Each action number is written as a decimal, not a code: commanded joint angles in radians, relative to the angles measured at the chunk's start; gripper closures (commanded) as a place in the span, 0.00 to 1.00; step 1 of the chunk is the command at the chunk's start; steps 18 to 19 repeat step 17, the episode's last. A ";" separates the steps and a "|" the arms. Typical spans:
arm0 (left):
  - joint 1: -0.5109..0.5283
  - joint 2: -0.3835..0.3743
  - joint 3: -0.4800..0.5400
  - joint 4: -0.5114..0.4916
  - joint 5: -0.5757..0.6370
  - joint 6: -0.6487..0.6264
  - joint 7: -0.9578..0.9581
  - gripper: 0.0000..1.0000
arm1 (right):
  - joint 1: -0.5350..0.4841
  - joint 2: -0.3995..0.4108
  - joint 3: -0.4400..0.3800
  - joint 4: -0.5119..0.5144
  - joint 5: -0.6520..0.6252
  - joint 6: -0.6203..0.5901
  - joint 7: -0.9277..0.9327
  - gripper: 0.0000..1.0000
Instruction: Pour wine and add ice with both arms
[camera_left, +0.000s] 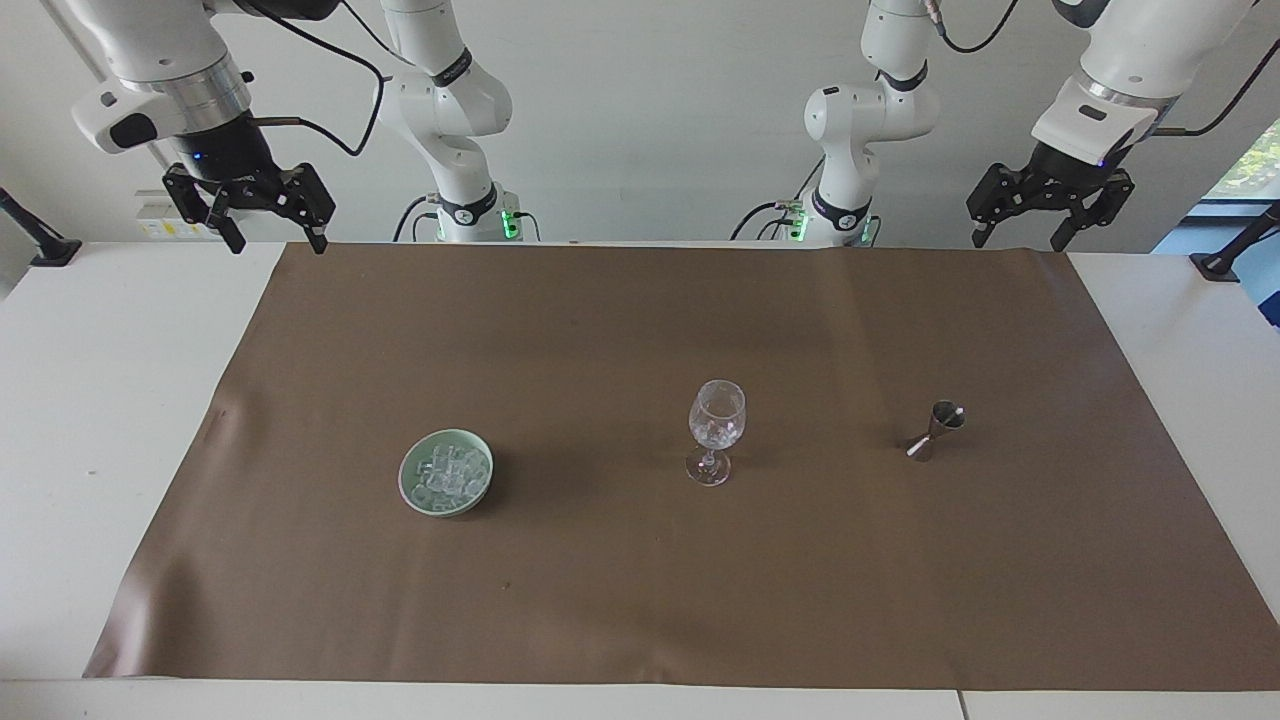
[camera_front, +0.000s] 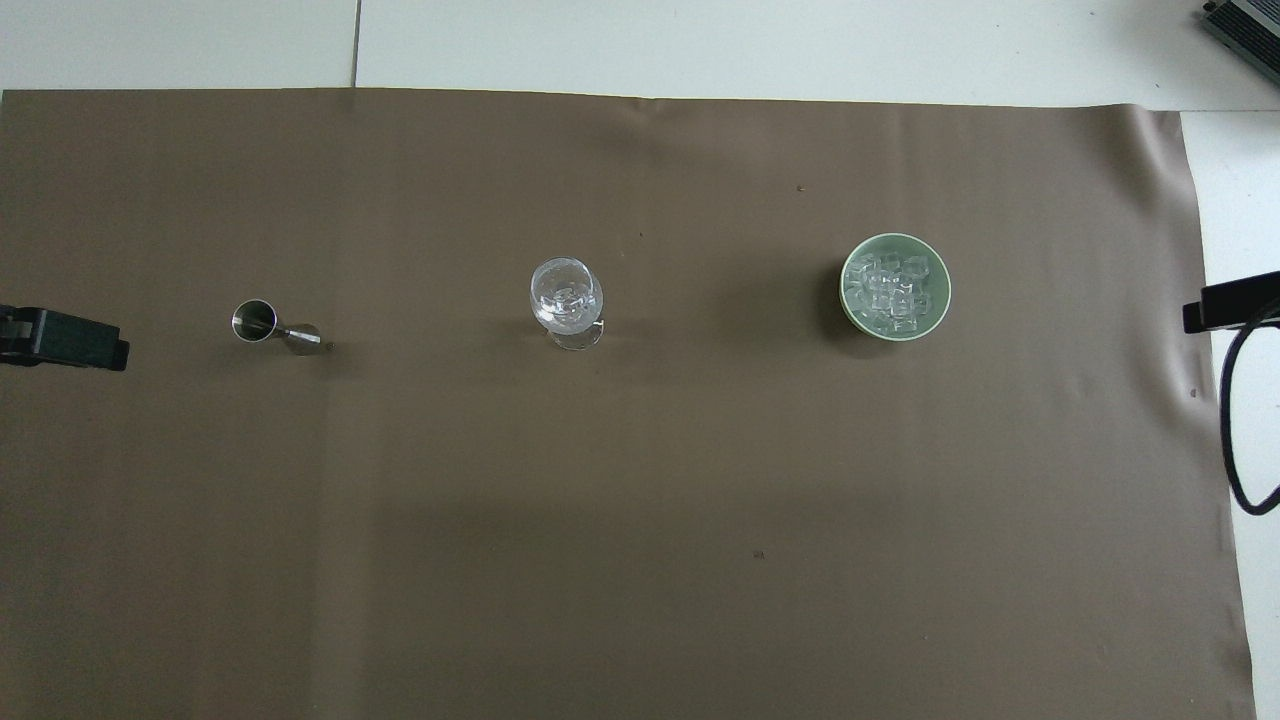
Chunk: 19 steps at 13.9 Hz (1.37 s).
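A clear stemmed wine glass (camera_left: 716, 425) (camera_front: 566, 295) stands upright mid-cloth, with what look like a few glassy chunks in its bowl. Toward the right arm's end, a pale green bowl (camera_left: 408, 478) (camera_front: 846, 290) holds a heap of ice (camera_left: 448, 472) (camera_front: 893, 291). A small steel jigger (camera_left: 935, 430) (camera_front: 265, 325) stands toward the left arm's end. No wine shows. My right gripper (camera_left: 277, 246) hangs open and empty over the middle of the cloth's right end. My left gripper (camera_left: 1018, 243) hangs open and empty over the middle of the cloth's left end. Both arms wait, far from the objects.
A brown cloth (camera_left: 640, 600) (camera_front: 640, 560) covers most of the white table (camera_left: 100, 400). A black cable (camera_front: 1235, 420) loops at the right arm's end. The two arm bases (camera_left: 470, 215) stand at the robots' edge of the table.
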 joint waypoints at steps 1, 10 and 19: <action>-0.003 -0.023 0.006 -0.026 -0.013 0.020 0.005 0.00 | 0.003 -0.033 -0.007 -0.027 0.026 -0.035 -0.012 0.00; 0.002 -0.025 0.006 -0.027 -0.013 0.009 0.004 0.00 | 0.004 -0.033 -0.002 -0.026 0.026 -0.037 -0.009 0.00; 0.006 -0.025 0.006 -0.027 -0.013 0.007 0.004 0.00 | 0.006 -0.033 -0.001 -0.027 0.025 -0.026 -0.009 0.00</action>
